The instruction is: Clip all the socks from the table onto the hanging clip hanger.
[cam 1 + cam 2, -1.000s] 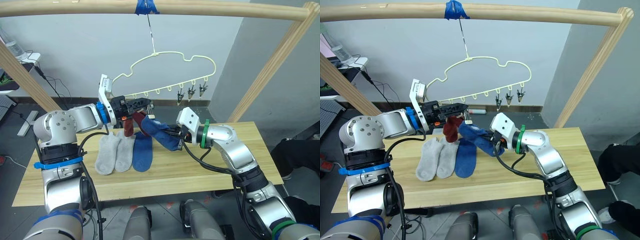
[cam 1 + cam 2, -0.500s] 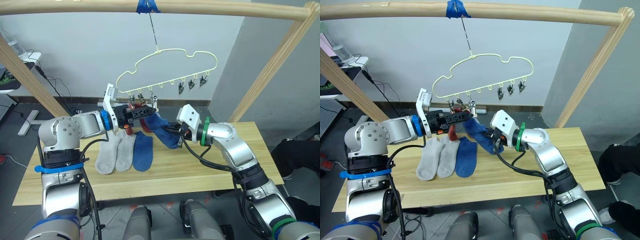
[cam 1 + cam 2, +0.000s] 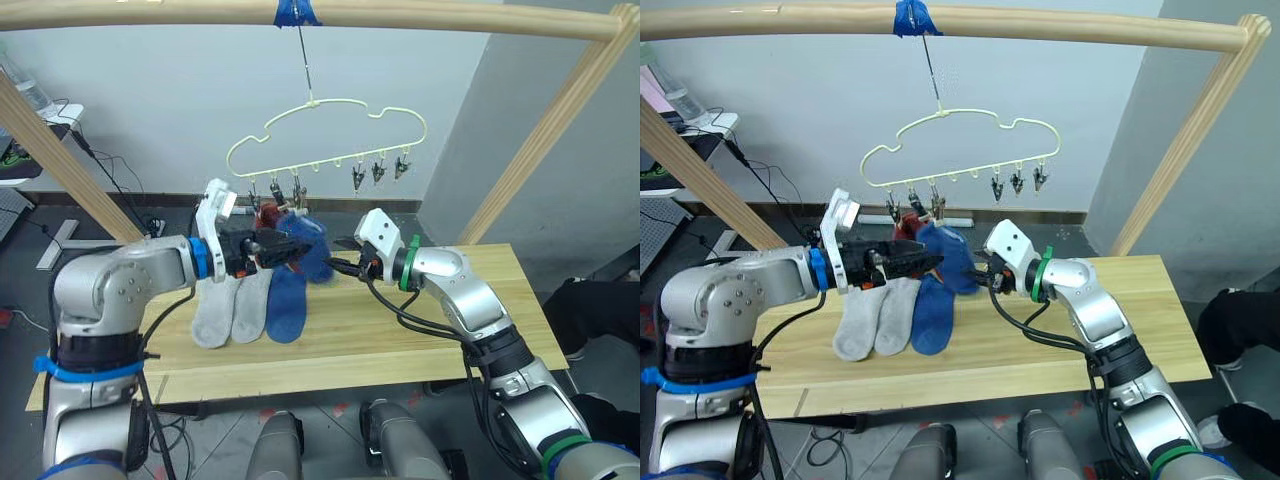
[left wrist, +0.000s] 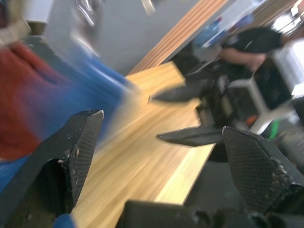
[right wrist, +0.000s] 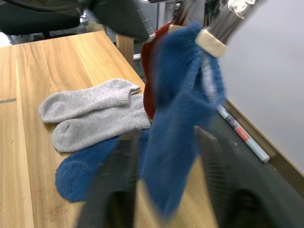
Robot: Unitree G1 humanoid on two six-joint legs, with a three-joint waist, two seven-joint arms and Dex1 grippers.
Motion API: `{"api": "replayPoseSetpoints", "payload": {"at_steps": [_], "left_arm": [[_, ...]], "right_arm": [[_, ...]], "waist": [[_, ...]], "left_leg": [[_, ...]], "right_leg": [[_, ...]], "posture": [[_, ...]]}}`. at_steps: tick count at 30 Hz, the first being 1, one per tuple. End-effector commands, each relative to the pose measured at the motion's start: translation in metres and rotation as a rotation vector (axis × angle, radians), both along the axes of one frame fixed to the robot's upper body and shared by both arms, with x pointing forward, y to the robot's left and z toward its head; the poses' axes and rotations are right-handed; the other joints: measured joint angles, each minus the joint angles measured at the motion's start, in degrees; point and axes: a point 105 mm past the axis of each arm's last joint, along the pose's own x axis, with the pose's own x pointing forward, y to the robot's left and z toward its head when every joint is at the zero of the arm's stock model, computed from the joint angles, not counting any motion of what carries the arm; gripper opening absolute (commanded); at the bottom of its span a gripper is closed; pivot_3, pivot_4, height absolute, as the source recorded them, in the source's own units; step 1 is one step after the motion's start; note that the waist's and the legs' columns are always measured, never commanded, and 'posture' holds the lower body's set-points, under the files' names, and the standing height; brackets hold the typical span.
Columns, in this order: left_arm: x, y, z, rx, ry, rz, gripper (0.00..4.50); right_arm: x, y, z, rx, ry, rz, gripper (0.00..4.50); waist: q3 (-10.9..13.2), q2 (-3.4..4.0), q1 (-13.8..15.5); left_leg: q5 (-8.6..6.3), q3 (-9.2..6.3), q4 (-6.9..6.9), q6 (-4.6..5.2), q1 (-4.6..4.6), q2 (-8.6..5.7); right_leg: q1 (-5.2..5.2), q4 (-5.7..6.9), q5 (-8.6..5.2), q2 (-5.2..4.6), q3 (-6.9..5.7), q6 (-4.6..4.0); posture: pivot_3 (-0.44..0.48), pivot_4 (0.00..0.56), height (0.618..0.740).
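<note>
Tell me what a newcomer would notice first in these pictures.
The pale clip hanger hanging from the wooden pole catches the eye first, with a blue sock and a rust red sock dangling from its left clips above the table. Both grippers, left gripper and right gripper, flank the hanging blue sock with jaws open. Below, two grey socks and another blue sock lie side by side.

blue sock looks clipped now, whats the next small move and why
Probably draw the right gripper back to the right, clear of the hanging blue sock. The hanging blue sock dangles from a clip on the hanger, both grippers look open, and three socks remain on the wood.
</note>
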Motion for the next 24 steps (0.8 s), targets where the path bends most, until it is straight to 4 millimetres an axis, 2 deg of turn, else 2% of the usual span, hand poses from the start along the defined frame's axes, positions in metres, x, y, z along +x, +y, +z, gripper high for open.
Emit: {"api": "replayPoseSetpoints", "payload": {"at_steps": [1,4,7,14,17,19,21,24], "left_arm": [[-0.006,-0.001,0.012,0.036,-0.136,-0.002,4.5],[-0.01,0.0,0.007,0.05,-0.165,0.018,4.5],[-0.018,0.0,-0.01,0.084,-0.225,0.09,4.5],[-0.013,0.0,-0.023,0.161,-0.372,0.195,4.5],[-0.004,0.013,-0.017,0.125,-0.424,0.325,4.5],[-0.007,0.019,-0.024,0.148,-0.446,0.345,4.5],[-0.012,0.021,-0.033,0.17,-0.442,0.337,4.5],[-0.012,0.025,-0.034,0.17,-0.457,0.369,4.5]], "right_arm": [[-0.004,-0.008,0.009,0.015,-0.041,-0.028,3.53],[-0.008,-0.012,0.009,0.017,-0.044,-0.045,4.46],[-0.016,-0.019,0.018,0.045,-0.091,-0.102,4.46],[-0.021,-0.03,0.043,0.139,-0.15,-0.235,4.46],[-0.017,-0.042,0.053,0.172,-0.195,-0.362,4.46],[-0.014,-0.046,0.057,0.196,-0.215,-0.44,4.46],[-0.012,-0.046,0.059,0.211,-0.227,-0.486,4.46],[-0.008,-0.041,0.064,0.25,-0.229,-0.533,4.46]], "waist": [[0.0,0.0,0.31],[0.0,0.01,0.72],[0.0,0.01,0.71],[-0.01,0.0,0.96],[-0.01,-0.01,0.95],[-0.02,-0.02,0.76],[-0.03,0.0,0.65],[-0.03,0.01,0.82]], "left_leg": [[0.0,0.0,0.0,0.0,0.01,0.0],[0.0,0.01,0.01,0.0,0.0,-0.01],[-0.01,0.06,-0.01,0.01,0.01,0.0],[0.02,0.02,0.04,0.03,-0.01,0.01],[0.04,0.07,0.05,0.07,0.01,-0.01],[0.04,0.07,0.05,0.07,-0.02,0.0],[0.03,0.15,-0.03,0.07,-0.01,0.02],[0.03,0.14,-0.04,0.07,-0.1,0.04]], "right_leg": [[0.0,0.0,0.0,0.0,0.0,0.0],[0.0,0.0,0.0,0.0,0.0,0.0],[0.0,-0.01,-0.02,0.0,0.05,-0.02],[-0.05,0.05,0.0,-0.01,0.0,-0.06],[-0.02,0.04,0.01,-0.01,0.03,-0.07],[-0.03,0.01,0.01,-0.01,0.03,-0.06],[-0.08,0.0,0.0,-0.01,0.09,-0.07],[-0.21,0.02,0.0,0.0,0.07,-0.08]], "posture": [[0.01,0.203,0.74],[0.011,0.203,0.74],[0.015,0.203,0.74],[0.018,0.195,0.74],[0.004,0.192,0.74],[0.006,0.191,0.74],[0.006,0.193,0.74],[0.015,0.192,0.74]]}}
